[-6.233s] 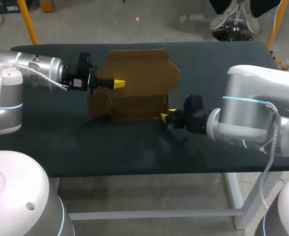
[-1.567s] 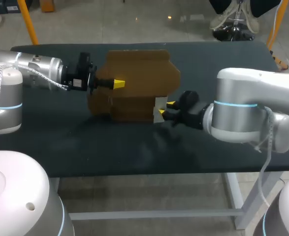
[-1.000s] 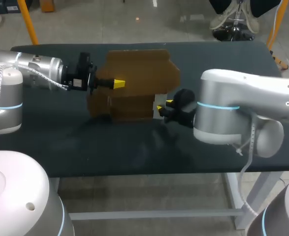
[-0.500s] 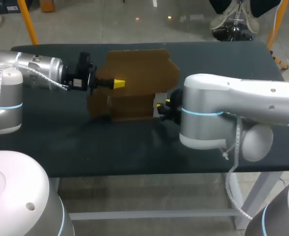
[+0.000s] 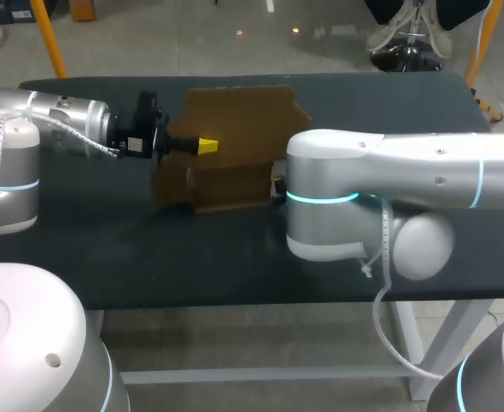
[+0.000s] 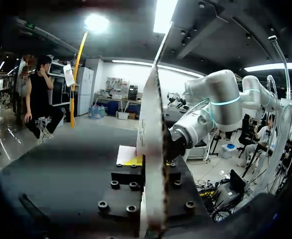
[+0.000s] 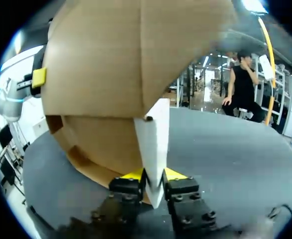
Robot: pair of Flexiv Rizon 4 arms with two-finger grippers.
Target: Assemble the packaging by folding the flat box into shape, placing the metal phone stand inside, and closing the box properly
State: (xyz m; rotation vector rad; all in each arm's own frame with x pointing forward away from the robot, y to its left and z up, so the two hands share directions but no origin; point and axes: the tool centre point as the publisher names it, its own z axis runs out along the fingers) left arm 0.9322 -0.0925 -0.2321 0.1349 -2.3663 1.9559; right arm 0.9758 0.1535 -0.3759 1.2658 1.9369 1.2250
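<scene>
My left hand [image 5: 202,146] clamps the box [image 5: 243,129] by its flap from 9 o'clock; right hand [image 7: 153,177] closes on a pale box flap [image 7: 153,134] at 4 o'clock.

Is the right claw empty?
No, the right claw is closing on a pale flat piece, between both fingers, against the cardboard box.

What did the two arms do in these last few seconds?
The right arm swung its elbow leftward across the table, and the right hand edged in against a corner of the cardboard box, where it is closing on a pale flap. The left hand kept its grip on the box's upper panel; the box stayed put.
</scene>
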